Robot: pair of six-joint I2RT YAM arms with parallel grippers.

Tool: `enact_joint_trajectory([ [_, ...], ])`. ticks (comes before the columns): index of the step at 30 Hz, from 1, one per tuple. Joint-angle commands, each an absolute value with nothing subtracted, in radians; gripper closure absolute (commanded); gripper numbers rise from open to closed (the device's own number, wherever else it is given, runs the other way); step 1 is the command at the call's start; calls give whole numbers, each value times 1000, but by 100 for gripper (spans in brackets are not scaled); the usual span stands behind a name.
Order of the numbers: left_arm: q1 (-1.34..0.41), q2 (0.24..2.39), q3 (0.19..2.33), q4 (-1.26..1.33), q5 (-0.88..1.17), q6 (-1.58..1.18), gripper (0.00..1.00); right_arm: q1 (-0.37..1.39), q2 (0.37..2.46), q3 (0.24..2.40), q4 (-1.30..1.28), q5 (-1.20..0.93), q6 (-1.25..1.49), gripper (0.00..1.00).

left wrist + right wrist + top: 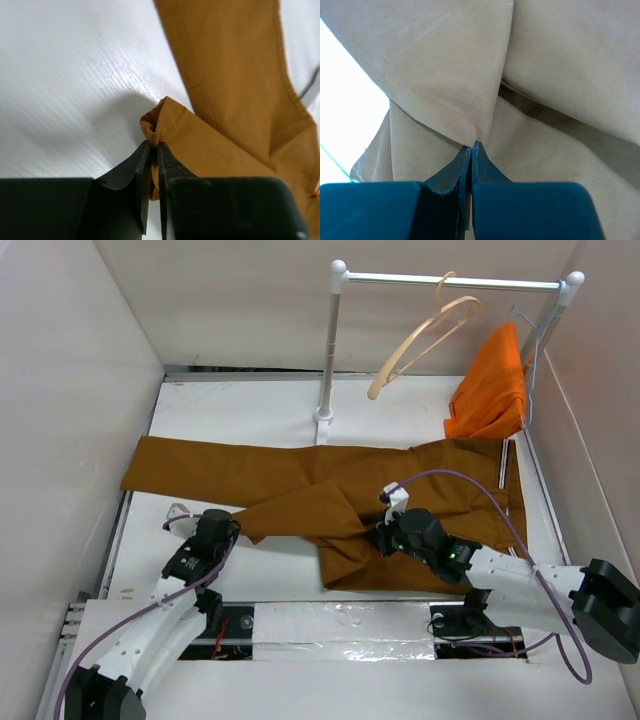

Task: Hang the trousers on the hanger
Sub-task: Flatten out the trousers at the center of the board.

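The rust-brown trousers [300, 485] lie flat across the table, with one leg folded back over the middle. The striped waistband [504, 468] is at the right end. My left gripper [237, 530] is shut on the hem corner of the folded leg; the left wrist view shows the fabric [235, 100] pinched at the gripper's [154, 145] tips. My right gripper [384, 536] is shut on a ridge of cloth near the trousers' middle, and in the right wrist view the fabric [445, 75] puckers into the gripper's [472, 146] tips. The beige wooden hanger [420, 345] hangs on the rail, far from both grippers.
A metal rail [450, 281] on a white post [328, 350] stands at the back. A bright orange garment [492, 390] hangs at its right end on a thin wire hanger. White walls close in the left, back and right sides.
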State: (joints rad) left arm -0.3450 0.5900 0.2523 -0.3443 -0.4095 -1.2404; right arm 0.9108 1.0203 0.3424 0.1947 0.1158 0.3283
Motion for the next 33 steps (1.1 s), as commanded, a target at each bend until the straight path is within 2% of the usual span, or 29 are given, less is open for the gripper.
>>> enact_joint_trajectory([
  [1,-344,552,244,-330,-489,-1247,96,904,1025,334,227,109,314,100],
  [2,-344,539,245,-328,-489,-1238,100,904,1026,337,229,101,316,100],
  [5,-344,514,306,-336,-480,-1181,100,904,1029,347,226,95,316,99],
  [8,-344,479,476,-380,-511,-1062,100,913,1023,365,218,75,308,70],
  [9,-344,473,533,-402,-550,-1021,100,913,1022,373,207,60,307,52],
  [12,-344,486,817,-448,-648,-841,100,913,1002,408,167,52,301,26],
  [14,-344,523,1036,-485,-696,-769,100,913,965,417,146,67,305,21],
  [17,-344,540,1205,-511,-767,-638,100,885,902,416,95,133,359,22],
  [19,-344,520,1224,-502,-790,-582,100,838,865,397,52,207,415,43],
  [20,-344,485,1207,-494,-784,-569,100,813,845,391,31,222,472,62],
  [21,-344,462,1191,-471,-763,-557,100,787,803,384,3,238,492,96],
  [22,-344,416,1145,-450,-735,-536,100,687,754,368,-44,259,523,100],
  [24,-344,376,1105,-442,-709,-528,100,645,703,361,-82,277,541,100],
  [26,-344,335,1072,-442,-701,-508,100,501,658,362,-121,294,545,100],
  [30,-344,270,1078,-425,-675,-456,100,215,606,373,-166,256,523,76],
  [31,-344,253,1083,-414,-660,-445,100,157,615,373,-158,246,522,63],
  [33,-344,245,1095,-388,-599,-416,100,-24,652,370,-120,157,522,52],
])
